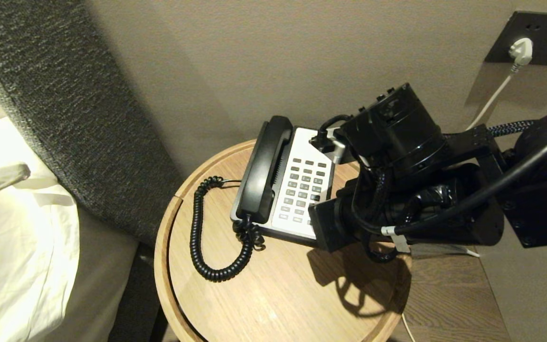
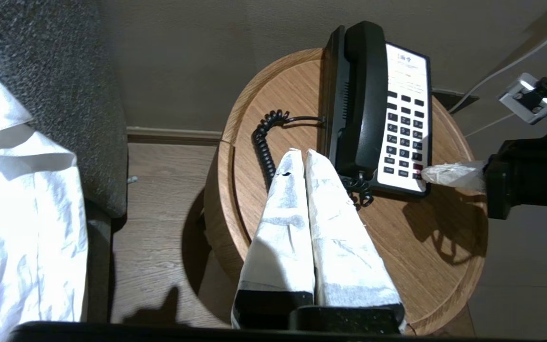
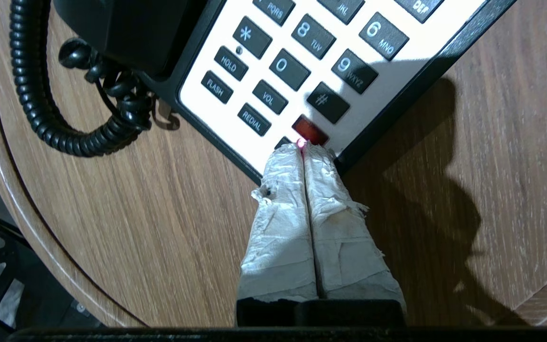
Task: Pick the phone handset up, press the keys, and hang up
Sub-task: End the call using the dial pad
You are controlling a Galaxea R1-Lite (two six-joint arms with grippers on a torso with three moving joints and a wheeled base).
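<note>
Long black plastic phone handset (image 1: 264, 166) lies seated in cradle on left side of black-and-white phone base (image 1: 302, 190); black coiled cord (image 1: 207, 228) loops loose on round light-wood side table (image 1: 273, 304).

Right gripper (image 3: 303, 148): cloth-wrapped fingers (image 3: 283, 199) pressed together into one blunt tip, so you can strike single key. Tip sits at keypad's near edge, by red key (image 3: 309, 131); contact not confirmable.

Left gripper (image 2: 300, 156): fingers together, holding nothing, hovering over white bedding, well away from phone.

No containers in view.
</note>
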